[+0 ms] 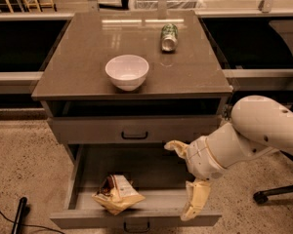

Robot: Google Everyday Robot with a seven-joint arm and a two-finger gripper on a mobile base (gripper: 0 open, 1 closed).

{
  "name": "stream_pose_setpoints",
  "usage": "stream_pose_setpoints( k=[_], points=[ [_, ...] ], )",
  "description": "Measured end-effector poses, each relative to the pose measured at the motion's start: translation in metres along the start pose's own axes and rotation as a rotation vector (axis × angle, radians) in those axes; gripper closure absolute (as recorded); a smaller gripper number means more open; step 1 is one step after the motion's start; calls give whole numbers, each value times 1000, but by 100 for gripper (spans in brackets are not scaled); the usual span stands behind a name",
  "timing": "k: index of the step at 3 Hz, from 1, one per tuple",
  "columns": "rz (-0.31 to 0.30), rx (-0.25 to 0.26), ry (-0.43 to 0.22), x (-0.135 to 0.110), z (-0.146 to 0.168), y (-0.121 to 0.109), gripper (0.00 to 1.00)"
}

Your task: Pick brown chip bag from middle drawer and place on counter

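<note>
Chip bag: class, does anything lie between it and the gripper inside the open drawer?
Nothing visible does. The open gripper hangs over the right side of the drawer as seen; the chip bag lies at its front left, with only bare drawer floor between them.

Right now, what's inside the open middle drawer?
In the middle drawer, the brown chip bag lies front left. The gripper, open, hangs over its right side, hiding some floor there.
</note>
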State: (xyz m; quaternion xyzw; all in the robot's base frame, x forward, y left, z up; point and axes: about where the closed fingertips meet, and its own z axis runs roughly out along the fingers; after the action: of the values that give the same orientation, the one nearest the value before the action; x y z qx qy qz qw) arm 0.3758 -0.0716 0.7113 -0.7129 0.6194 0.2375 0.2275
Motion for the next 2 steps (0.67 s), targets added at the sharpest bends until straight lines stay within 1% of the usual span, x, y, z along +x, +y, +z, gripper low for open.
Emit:
stream_pose_setpoints(
  k=[1,2],
  points=[
    [55,-20,-85,3,42,4,0],
    [131,0,-154,13,100,-1,0]
  ],
)
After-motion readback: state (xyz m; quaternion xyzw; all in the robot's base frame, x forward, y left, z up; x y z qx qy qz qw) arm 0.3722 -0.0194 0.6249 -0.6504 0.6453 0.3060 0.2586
